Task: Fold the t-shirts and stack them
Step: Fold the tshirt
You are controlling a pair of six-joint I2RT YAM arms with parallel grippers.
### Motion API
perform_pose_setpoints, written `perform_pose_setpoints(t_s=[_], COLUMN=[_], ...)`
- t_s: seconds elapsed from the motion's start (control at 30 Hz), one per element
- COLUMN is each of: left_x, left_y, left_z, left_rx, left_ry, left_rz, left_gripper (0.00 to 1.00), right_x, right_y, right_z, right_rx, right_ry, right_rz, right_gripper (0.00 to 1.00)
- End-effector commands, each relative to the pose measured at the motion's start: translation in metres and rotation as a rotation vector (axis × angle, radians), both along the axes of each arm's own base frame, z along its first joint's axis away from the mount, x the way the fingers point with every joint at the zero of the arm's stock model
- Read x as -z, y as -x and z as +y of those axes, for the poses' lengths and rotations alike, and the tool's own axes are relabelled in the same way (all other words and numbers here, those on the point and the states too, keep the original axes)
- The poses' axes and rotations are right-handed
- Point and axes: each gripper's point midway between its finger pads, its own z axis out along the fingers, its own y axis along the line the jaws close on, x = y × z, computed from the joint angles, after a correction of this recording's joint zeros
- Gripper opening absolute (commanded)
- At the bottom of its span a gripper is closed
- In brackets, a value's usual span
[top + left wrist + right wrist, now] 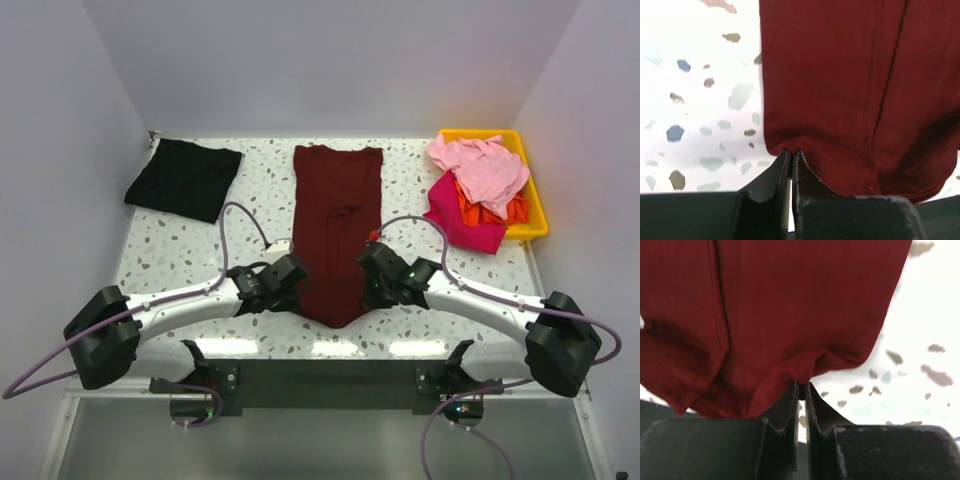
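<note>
Maroon t-shirt [337, 225] lay mid-way across the table [180, 250] as a narrow strip, long axis near to far, stitched hem end pointing at the arm bases. The wrist views showed the grips: left gripper [791, 159] pinched on the near-left hem corner, right gripper [801, 390] pinched on the near-right hem edge. Only the top view showed the black t-shirt [183, 178] folded far left, and the pink t-shirt [482, 165], magenta t-shirt [462, 225] and orange t-shirt [478, 208] heaped at the yellow bin [537, 215] far right.
</note>
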Motion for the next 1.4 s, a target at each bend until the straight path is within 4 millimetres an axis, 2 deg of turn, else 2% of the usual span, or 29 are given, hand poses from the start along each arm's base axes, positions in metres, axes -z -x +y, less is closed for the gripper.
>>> perform_pose_setpoints(t_s=[0.0, 0.03, 0.07, 0.2, 0.23, 0.3, 0.37, 0.43, 0.5, 0.53, 0.57, 0.7, 0.77, 1.0, 1.17, 1.37], left_x=[-0.019, -0.024, -0.019, -0.020, -0.023, -0.028, -0.028, -0.033, -0.028, -0.032, -0.027, -0.028, -0.026, -0.030, -0.028, -0.034], left_y=[-0.032, -0.038, -0.042, -0.070, -0.077, -0.093, -0.105, -0.118, -0.128, -0.135, -0.139, -0.165, -0.176, -0.210, -0.227, -0.252], left_z=[-0.020, -0.023, -0.023, -0.017, -0.017, -0.020, -0.020, -0.023, -0.021, -0.023, -0.022, -0.015, -0.008, -0.009, -0.010, -0.010], left_rx=[0.050, 0.053, 0.070, 0.046, 0.056, 0.049, 0.058, 0.068, 0.059, 0.058, 0.056, 0.033, 0.014, 0.003, 0.001, 0.003], left_ry=[0.023, 0.022, -0.009, -0.039, -0.039, -0.018, -0.031, -0.039, -0.054, -0.050, -0.063, -0.063, -0.076, -0.044, -0.031, -0.004], left_rz=[-0.088, -0.100, -0.095, -0.110, -0.120, -0.133, -0.138, -0.152, -0.141, -0.150, -0.142, -0.146, -0.140, -0.159, -0.165, -0.195], left_gripper=[0.00, 0.00, 0.00, 0.00, 0.00, 0.00, 0.00, 0.00, 0.00, 0.00, 0.00, 0.00, 0.00, 0.00, 0.00, 0.00], right_x=[-0.019, -0.019, -0.020, -0.028, -0.024, -0.030, -0.024, -0.033, -0.033, -0.033, -0.028, -0.035, -0.036, -0.037, -0.033, -0.027], right_y=[-0.038, -0.046, -0.051, -0.081, -0.088, -0.103, -0.114, -0.131, -0.146, -0.154, -0.159, -0.185, -0.192, -0.219, -0.232, -0.247], right_z=[0.006, 0.002, 0.000, -0.008, -0.010, -0.007, -0.007, -0.003, 0.000, -0.003, -0.004, -0.011, -0.014, -0.028, -0.032, -0.033], right_rx=[-0.003, 0.019, 0.026, 0.044, 0.052, 0.036, 0.030, 0.036, 0.029, 0.042, 0.043, 0.059, 0.066, 0.100, 0.110, 0.116], right_ry=[0.013, 0.013, 0.010, -0.008, -0.001, 0.006, 0.030, 0.023, 0.032, 0.038, 0.049, 0.056, 0.064, 0.073, 0.078, 0.075], right_rz=[-0.109, -0.110, -0.112, -0.150, -0.136, -0.155, -0.147, -0.170, -0.172, -0.172, -0.161, -0.178, -0.179, -0.178, -0.168, -0.157], right_gripper=[0.00, 0.00, 0.00, 0.00, 0.00, 0.00, 0.00, 0.00, 0.00, 0.00, 0.00, 0.00, 0.00, 0.00, 0.00, 0.00])
